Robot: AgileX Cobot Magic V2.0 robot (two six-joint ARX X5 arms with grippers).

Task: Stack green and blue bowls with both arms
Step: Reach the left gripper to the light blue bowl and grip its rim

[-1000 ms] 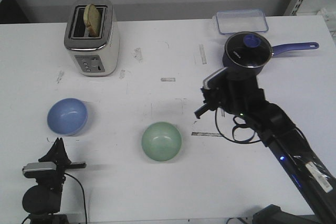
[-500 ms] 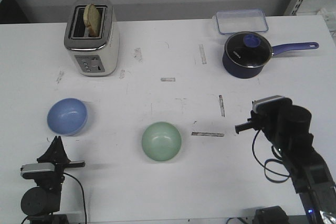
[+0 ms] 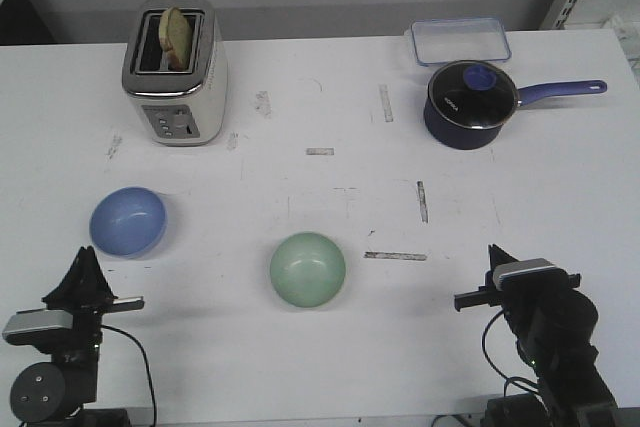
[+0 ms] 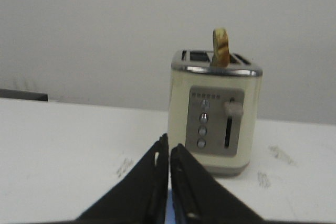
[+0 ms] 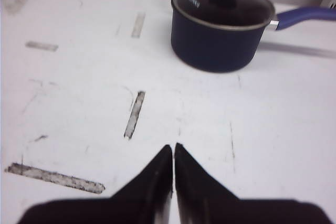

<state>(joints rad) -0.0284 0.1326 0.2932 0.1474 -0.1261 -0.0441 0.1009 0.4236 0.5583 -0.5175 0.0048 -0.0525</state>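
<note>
On the scuffed white worktop (image 3: 300, 97), my left gripper (image 3: 82, 269) sits at the near left corner, jaws pressed together, empty. A smooth matte round blue bowl (image 3: 127, 221) lies beside it. The mint green bowl (image 3: 307, 268) sits mid near edge. My right gripper (image 3: 497, 259), near right, is likewise closed and empty.

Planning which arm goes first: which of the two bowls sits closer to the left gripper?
The blue bowl. It lies just ahead of the left gripper at the table's left side, while the green bowl sits near the middle, between both arms.
</note>
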